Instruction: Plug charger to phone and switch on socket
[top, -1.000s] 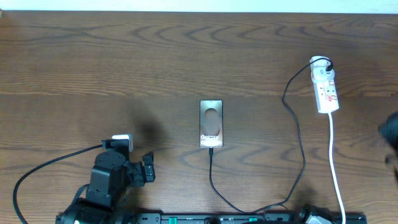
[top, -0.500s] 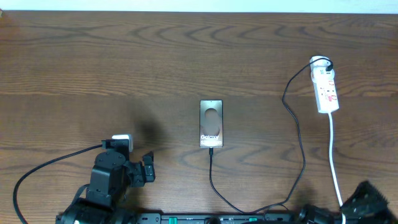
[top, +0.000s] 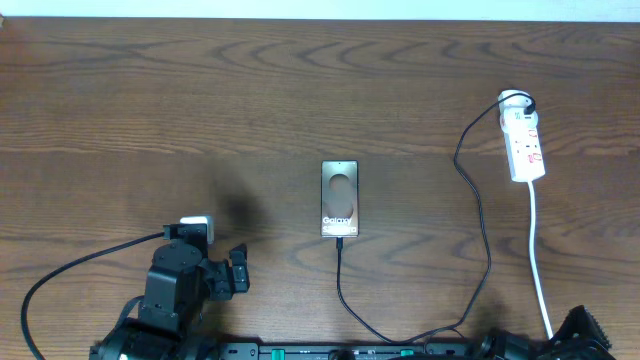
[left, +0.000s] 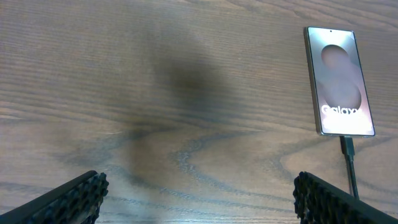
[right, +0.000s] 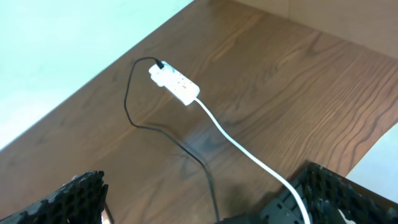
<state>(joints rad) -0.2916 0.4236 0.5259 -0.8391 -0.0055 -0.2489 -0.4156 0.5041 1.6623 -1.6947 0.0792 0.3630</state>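
The phone (top: 340, 199) lies flat at the table's middle, "Galaxy" lettering up, and shows at the upper right of the left wrist view (left: 339, 81). The thin black charger cable (top: 487, 250) runs from the white socket (top: 523, 140) down and round to the phone's near edge, where its plug tip (left: 347, 146) meets the phone. My left gripper (left: 202, 211) stands open over bare wood, left of the phone. My right gripper (right: 202, 208) is open too, far back from the socket (right: 174, 79), at the near right corner.
The socket's white cord (top: 537, 260) runs toward the near edge and passes close by my right arm (top: 585, 338). My left arm (top: 175, 290) sits at the near left with its own black cable. The table's far edge lies just behind the socket.
My right arm has drawn back from the table's right edge to the near right corner. Phone, charger, socket and left arm have stayed put.
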